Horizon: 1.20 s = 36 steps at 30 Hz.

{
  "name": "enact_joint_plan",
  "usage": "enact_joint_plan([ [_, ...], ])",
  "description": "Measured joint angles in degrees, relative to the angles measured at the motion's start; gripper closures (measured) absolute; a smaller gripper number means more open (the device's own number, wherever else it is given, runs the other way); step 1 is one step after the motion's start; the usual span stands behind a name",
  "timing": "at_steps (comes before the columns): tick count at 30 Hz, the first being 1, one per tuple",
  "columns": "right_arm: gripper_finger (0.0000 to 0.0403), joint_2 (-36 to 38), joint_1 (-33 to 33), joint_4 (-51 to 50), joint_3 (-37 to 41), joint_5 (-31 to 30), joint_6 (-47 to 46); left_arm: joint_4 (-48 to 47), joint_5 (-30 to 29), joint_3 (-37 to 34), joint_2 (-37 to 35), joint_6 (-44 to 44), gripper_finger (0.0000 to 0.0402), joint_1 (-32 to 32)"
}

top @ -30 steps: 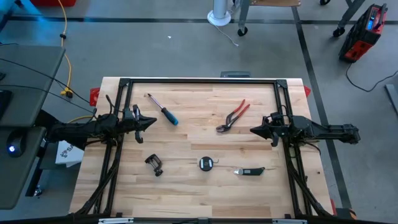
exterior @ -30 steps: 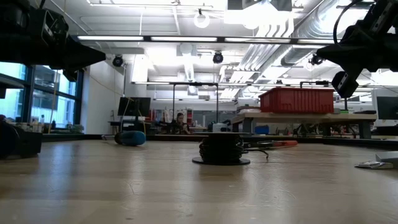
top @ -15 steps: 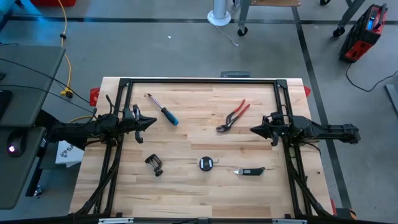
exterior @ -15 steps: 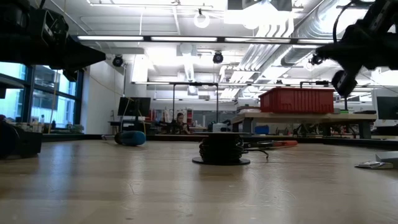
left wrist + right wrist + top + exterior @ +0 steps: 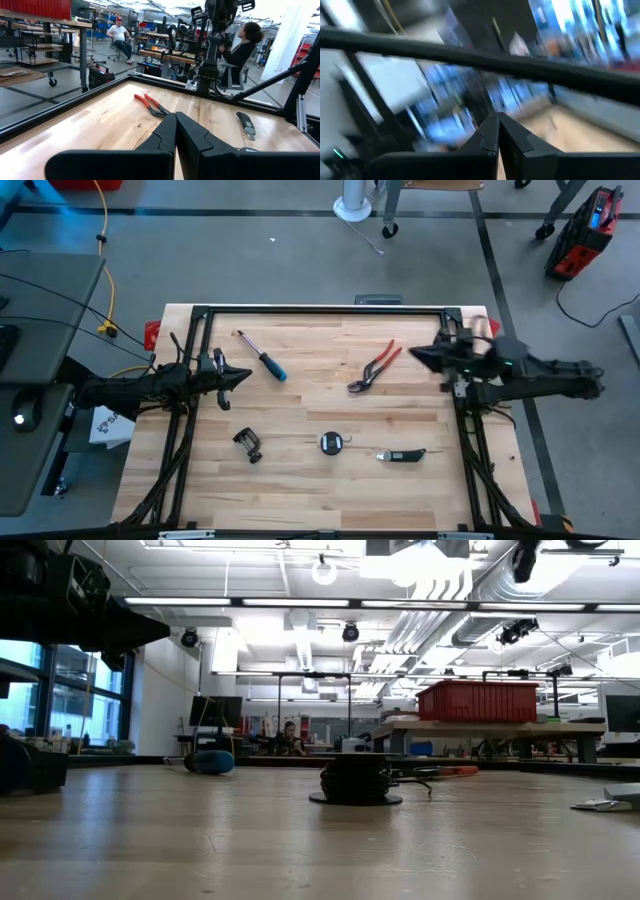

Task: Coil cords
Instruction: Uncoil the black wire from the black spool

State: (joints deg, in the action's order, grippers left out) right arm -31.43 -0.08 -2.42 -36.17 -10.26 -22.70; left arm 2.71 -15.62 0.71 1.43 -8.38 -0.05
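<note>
High view first: the table (image 5: pixel 300 490) carries 5 loose items, and the task's cord with its small round black reel (image 5: pixel 331 443) lies toward the near edge, about midway between the 2 arms and touched by neither. A hair-thin wire seems to trail from the reel toward the black utility knife (image 5: pixel 402 455) just beside it, so I judge the cord partly unwound, though the strand is too fine to follow. From the low view the reel (image 5: pixel 355 780) sits flat on its disc, upright and stable, which should let a tool steady it from above while the wire is wound.

The left tool (image 5: pixel 243 377) hangs at the table's left side near the blue-handled screwdriver (image 5: pixel 262 357), fingers pressed together and holding nothing; in its wrist view the 2 dark fingers (image 5: pixel 192 137) meet with no gap. The right tool (image 5: pixel 418 356) is at the table's right side, close to the red pliers (image 5: pixel 374 367) and well apart from the reel; its wrist view is smeared, which suggests motion, yet the fingers (image 5: pixel 512 134) there also meet, empty.

A small black clamp (image 5: pixel 247 444) lies left of the reel. No bin or tray stands on the table; the only container visible is a red crate (image 5: pixel 477 700) on a bench in the room behind, contents hidden. Coiling has not begun, as I judge it.
</note>
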Motion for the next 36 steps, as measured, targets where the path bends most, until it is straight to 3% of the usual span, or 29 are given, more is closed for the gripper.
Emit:
enact_joint_plan([
  [7,0.0402,-16.12,-0.02,-5.97,-14.6,-2.01,-7.17,0.01,0.0,0.02,0.0,0.0,0.04,0.0],
  [13,0.0402,-22.47,-0.05,-18.0,-25.76,-11.06,-8.69,3.32,0.13,-0.04,0.11,0.39,0.04,0.0],
  [16,0.0402,-23.92,-0.07,-23.55,-29.31,-12.24,-12.36,9.62,1.48,-0.04,0.13,-10.49,0.04,-0.02],
  [18,0.0402,-24.39,-0.04,-25.88,-30.76,-11.98,-15.17,13.66,-0.7,-0.04,0.58,-16.63,0.04,0.35],
  [22,0.0402,-24.42,-0.04,-29.34,-31.68,-9.0,-17.89,20.59,-0.72,0.55,2.76,-25.0,0.04,1.17],
  [26,0.0402,-24.34,-0.1,-35.18,-31.7,-8.4,-18.37,13.45,8.59,8.87,12.87,-31.78,0.0401,1.14],
  [30,0.0402,-24.4,-2.11,-41.87,-31.7,-7.44,-16.86,2.77,14.42,23.66,31.46,-26.48,0.04,1.11],
  [33,0.0402,-24.45,-4.02,-45.78,-31.7,-2.5,-12.43,-4.17,20.43,33.57,45.71,-26.24,0.0395,0.94],
  [36,0.0402,-24.43,-5.25,-49.75,-31.59,2.87,-8.23,-2.44,26.34,37.81,57.03,-34.13,0.0376,-0.75],
])
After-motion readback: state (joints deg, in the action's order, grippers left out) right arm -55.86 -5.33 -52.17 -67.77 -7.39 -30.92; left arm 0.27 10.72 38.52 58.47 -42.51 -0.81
